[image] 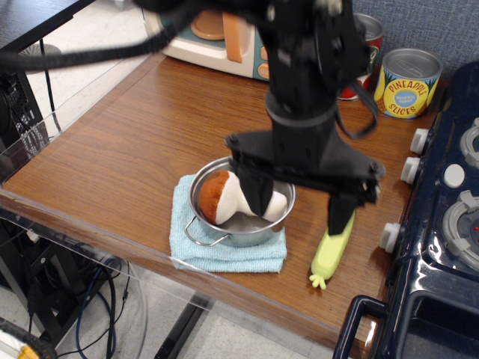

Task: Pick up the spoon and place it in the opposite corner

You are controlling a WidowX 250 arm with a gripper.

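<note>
The spoon (329, 258) lies on the brown tabletop at the front right; only the lower part of its pale yellow-green handle shows, and its metal bowl is hidden behind my gripper. My gripper (299, 203) is open and empty, its two black fingers spread wide. The left finger (256, 193) hangs in front of the steel pot, the right finger (340, 213) is over the spoon's handle. The far left corner of the table (161, 75) is bare wood.
A steel pot (217, 228) with a plush mushroom (213, 196) stands on a light blue cloth (224, 254). A pineapple can (408, 82) and a toy oven (217, 37) stand at the back. A dark blue toy stove (441, 239) lines the right side. A clear acrylic edge (90, 224) runs along the front.
</note>
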